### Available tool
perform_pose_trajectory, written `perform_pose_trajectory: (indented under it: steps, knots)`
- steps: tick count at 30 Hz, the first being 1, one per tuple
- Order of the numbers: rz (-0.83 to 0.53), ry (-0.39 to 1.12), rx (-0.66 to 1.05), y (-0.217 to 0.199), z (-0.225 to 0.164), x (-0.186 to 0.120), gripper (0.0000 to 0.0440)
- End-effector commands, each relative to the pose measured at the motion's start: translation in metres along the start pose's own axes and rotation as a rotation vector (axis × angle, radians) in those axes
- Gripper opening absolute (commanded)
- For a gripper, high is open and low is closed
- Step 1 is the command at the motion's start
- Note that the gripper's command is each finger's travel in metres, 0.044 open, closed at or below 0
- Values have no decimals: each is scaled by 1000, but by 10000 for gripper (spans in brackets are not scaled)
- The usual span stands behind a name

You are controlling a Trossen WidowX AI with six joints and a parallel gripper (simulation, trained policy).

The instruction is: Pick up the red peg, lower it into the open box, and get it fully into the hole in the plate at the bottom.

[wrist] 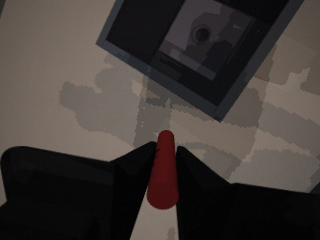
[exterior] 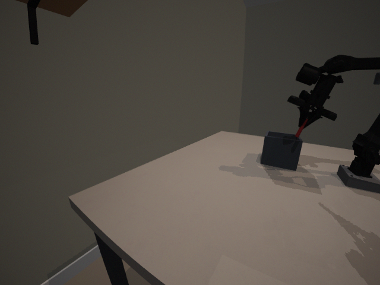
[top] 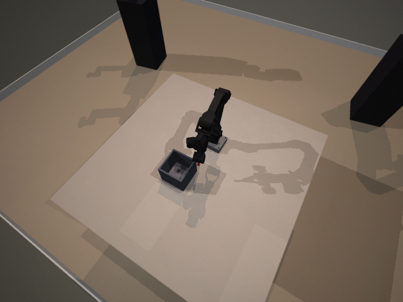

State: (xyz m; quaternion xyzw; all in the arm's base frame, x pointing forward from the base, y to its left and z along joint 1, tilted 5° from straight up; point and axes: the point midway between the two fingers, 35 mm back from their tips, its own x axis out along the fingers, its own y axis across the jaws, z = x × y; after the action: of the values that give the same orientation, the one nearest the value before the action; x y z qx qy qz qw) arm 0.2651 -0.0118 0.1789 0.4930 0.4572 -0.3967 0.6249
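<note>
Pale tabletop (top: 156, 123) (exterior: 184, 196) lies beneath the open box (top: 169, 178) (exterior: 279, 153) (wrist: 160, 84), whose near wall stands between the hole and the red peg (top: 198, 164) (exterior: 301, 129) (wrist: 164, 172), tilted, clamped in the gripper (top: 198, 162) (exterior: 303, 123) (wrist: 166, 150).

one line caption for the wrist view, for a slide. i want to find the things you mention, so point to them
Red peg (wrist: 164, 170) pinched between the gripper's black fingers, outside the open box (wrist: 160, 86) with its holed plate (wrist: 184, 30).

The peg (top: 198, 164) (exterior: 301, 127) (wrist: 163, 172) is plain red; the box (top: 172, 178) (exterior: 279, 152) (wrist: 162, 84), upper right in the wrist view, is dark blue-grey.
</note>
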Motion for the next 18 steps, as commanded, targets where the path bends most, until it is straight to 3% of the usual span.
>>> perform_pose_trajectory:
  steps: [1, 18]
  knots:
    - [-18, -8, 3, 0, 9, 2, 0]
    - [-77, -15, 40, -2, 59, 18, 0]
